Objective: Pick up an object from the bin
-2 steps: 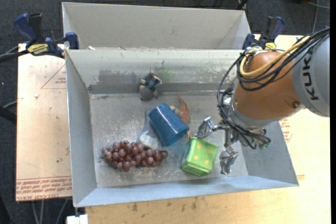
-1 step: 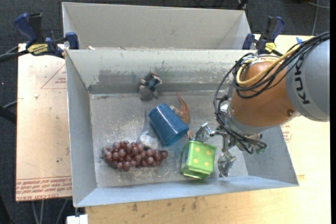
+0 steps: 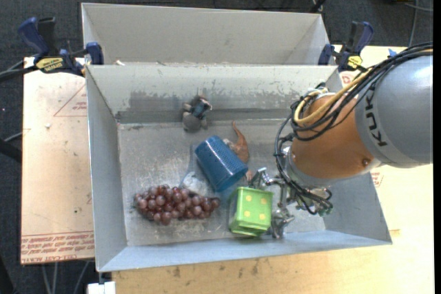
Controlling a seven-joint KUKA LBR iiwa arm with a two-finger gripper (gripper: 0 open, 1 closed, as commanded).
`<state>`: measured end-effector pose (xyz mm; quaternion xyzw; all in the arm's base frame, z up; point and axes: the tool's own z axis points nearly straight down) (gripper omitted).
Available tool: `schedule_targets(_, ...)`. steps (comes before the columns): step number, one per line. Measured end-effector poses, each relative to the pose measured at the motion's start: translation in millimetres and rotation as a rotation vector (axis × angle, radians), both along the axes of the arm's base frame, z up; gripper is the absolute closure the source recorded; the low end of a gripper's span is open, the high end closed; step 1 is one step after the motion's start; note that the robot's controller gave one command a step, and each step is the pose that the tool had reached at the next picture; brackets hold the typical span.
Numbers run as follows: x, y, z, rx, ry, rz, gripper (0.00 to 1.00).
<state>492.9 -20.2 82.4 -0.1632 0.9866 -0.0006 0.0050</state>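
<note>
My gripper (image 3: pixel 271 203) is low in the bin's front right part, under the orange wrist cover. Its two metal fingers stand open, one fingertip (image 3: pixel 261 179) behind and one at the front. Right at its left sits a green cube with pale dots (image 3: pixel 248 211), whose right edge reaches into the gap between the fingers. A blue ribbed cylinder (image 3: pixel 220 163) lies tilted just behind and left of the cube. A small orange-brown curved thing (image 3: pixel 240 140) lies behind the cylinder.
A bunch of dark red grapes (image 3: pixel 173 204) lies at the front left of the bin floor. A small grey and blue thing (image 3: pixel 195 113) rests against the back wall. The arm and its cables cover the bin's right side.
</note>
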Motion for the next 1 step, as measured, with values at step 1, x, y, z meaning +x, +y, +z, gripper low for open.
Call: schedule_targets(1, 2.6, 25.0, -7.8, -0.007, 0.001, 0.339, 1.00)
